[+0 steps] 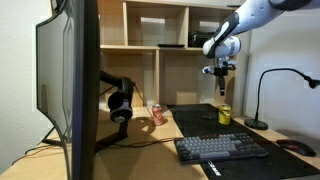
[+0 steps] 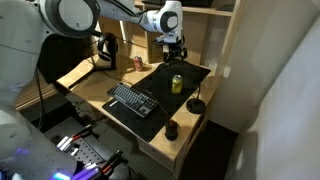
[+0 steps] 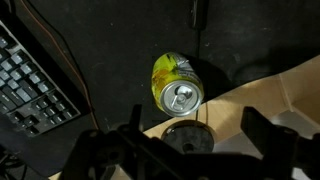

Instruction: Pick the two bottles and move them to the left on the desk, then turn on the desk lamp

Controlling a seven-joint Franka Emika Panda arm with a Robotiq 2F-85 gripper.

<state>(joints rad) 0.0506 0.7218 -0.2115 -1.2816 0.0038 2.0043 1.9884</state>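
Note:
The yellow-green can (image 1: 224, 114) (image 2: 177, 83) stands upright on the desk's (image 1: 145, 138) black mat; in the wrist view it (image 3: 177, 85) shows from above with its silver top. The pinkish-red can (image 1: 157, 113) (image 2: 139, 63) stands apart from it, near the headphones. My gripper (image 1: 221, 90) (image 2: 175, 55) (image 3: 194, 114) hangs open a little above the yellow-green can and holds nothing. The black desk lamp's round base (image 1: 256, 124) (image 2: 196, 104) (image 3: 188, 137) sits close beside that can, and its thin neck curves up to the head (image 1: 310, 82).
A black keyboard (image 1: 220, 148) (image 2: 133, 100) (image 3: 30, 80) lies on the mat near the desk's front edge, with a mouse (image 1: 295, 147) (image 2: 171, 130) beside it. A large monitor (image 1: 70, 85) and hanging headphones (image 1: 120, 102) stand to one side. A wooden shelf unit (image 1: 170, 45) backs the desk.

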